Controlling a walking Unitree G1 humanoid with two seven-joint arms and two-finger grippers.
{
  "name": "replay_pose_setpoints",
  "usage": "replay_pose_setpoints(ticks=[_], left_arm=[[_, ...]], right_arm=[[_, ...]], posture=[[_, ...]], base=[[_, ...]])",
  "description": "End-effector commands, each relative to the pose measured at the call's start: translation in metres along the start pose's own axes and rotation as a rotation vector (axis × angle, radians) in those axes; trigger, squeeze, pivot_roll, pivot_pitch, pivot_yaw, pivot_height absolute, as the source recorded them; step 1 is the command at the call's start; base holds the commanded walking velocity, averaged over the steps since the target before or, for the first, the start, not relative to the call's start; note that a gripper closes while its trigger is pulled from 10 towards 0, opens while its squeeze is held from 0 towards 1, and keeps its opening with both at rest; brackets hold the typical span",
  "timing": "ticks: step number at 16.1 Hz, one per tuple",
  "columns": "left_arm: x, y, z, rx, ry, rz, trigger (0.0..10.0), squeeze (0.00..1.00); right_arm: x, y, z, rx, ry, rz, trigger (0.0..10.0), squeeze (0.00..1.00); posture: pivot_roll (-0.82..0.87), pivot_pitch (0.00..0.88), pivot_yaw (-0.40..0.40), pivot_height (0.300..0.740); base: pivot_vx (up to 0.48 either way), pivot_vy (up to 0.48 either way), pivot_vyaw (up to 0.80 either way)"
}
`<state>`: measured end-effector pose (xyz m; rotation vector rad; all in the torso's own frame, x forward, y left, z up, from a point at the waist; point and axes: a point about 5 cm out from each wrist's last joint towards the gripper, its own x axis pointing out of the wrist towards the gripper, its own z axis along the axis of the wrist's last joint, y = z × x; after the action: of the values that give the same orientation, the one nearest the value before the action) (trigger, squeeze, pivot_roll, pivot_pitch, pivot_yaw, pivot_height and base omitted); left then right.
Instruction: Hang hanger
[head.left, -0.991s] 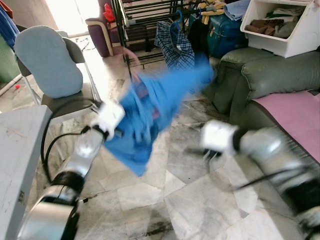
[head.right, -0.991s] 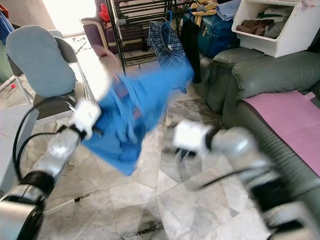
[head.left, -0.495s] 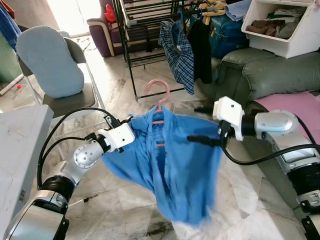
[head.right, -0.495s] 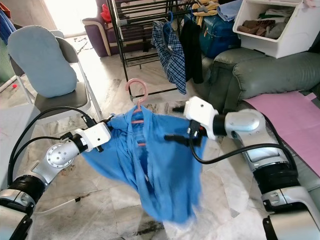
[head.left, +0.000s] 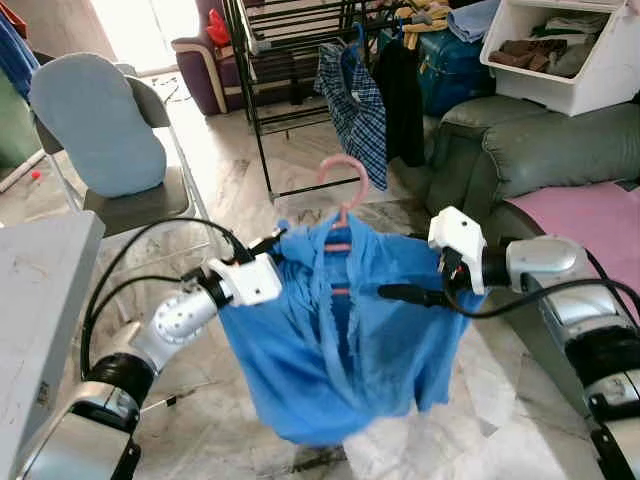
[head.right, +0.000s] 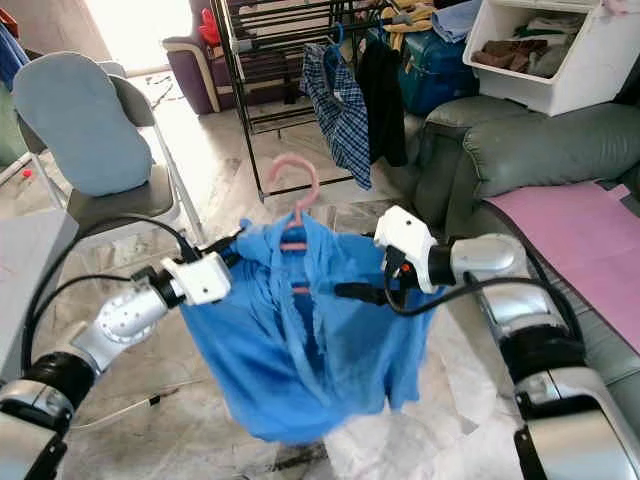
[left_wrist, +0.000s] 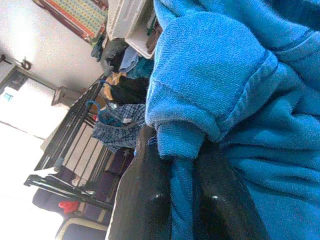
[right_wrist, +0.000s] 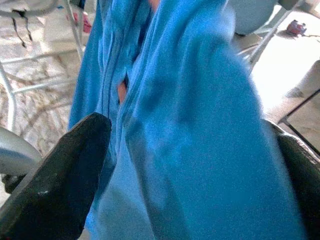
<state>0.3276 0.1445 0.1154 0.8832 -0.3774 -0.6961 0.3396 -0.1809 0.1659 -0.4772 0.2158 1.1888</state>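
Note:
A blue shirt (head.left: 340, 340) hangs on a pink hanger (head.left: 345, 180) in the air over the marble floor, hook pointing up. My left gripper (head.left: 275, 243) holds the shirt's left shoulder; in the left wrist view its black fingers (left_wrist: 150, 200) are pinched on a fold of blue cloth (left_wrist: 210, 85). My right gripper (head.left: 388, 292) reaches in from the right at the shirt's other shoulder. In the right wrist view its fingers (right_wrist: 60, 170) stand wide apart with blue cloth (right_wrist: 190, 130) draped between them.
A black clothes rack (head.left: 270, 60) stands beyond, carrying a plaid shirt (head.left: 355, 95) and a dark garment (head.left: 405, 85). A grey chair (head.left: 95, 125) is at the left, a white table (head.left: 40, 300) at the near left, a green sofa (head.left: 530, 140) at the right.
The shirt swung wildly a second ago; it now hangs spread between both grippers. The hanger has shifted a little to the right, and the right gripper sits slightly lower.

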Motion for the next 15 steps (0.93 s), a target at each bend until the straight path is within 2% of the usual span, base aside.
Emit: replay_pose_setpoints(ticks=[1, 2, 5, 10, 15], left_arm=[[0.000, -0.003, 0.004, 0.020, -0.034, -0.014, 0.0, 0.00], [0.000, -0.007, 0.004, 0.020, -0.035, -0.022, 0.0, 0.00], [-0.001, -0.013, 0.002, 0.013, -0.024, -0.037, 0.0, 0.00], [0.000, -0.013, 0.002, 0.015, -0.026, -0.030, 0.0, 0.00], [0.001, -0.012, 0.002, 0.019, -0.030, -0.023, 0.0, 0.00]], right_arm=[[-0.001, -0.006, 0.009, -0.002, -0.031, 0.007, 4.2, 0.00], [-0.001, -0.007, 0.008, 0.004, -0.031, 0.013, 0.0, 0.00], [0.000, -0.009, 0.012, 0.033, -0.058, 0.045, 0.0, 0.00], [-0.004, -0.008, 0.002, 0.090, 0.021, 0.146, 0.0, 0.00], [-0.004, -0.002, -0.006, 0.144, 0.054, 0.237, 0.0, 0.00]], posture=[[-0.18, 0.000, 0.075, 0.736], [-0.18, 0.000, 0.074, 0.736], [-0.18, 0.000, 0.073, 0.736], [-0.19, 0.000, 0.070, 0.736], [-0.19, 0.000, 0.063, 0.736]], base=[[0.000, 0.000, 0.00], [0.000, 0.000, 0.00], [0.000, 0.000, 0.00], [0.000, 0.000, 0.00], [0.000, 0.000, 0.00]])
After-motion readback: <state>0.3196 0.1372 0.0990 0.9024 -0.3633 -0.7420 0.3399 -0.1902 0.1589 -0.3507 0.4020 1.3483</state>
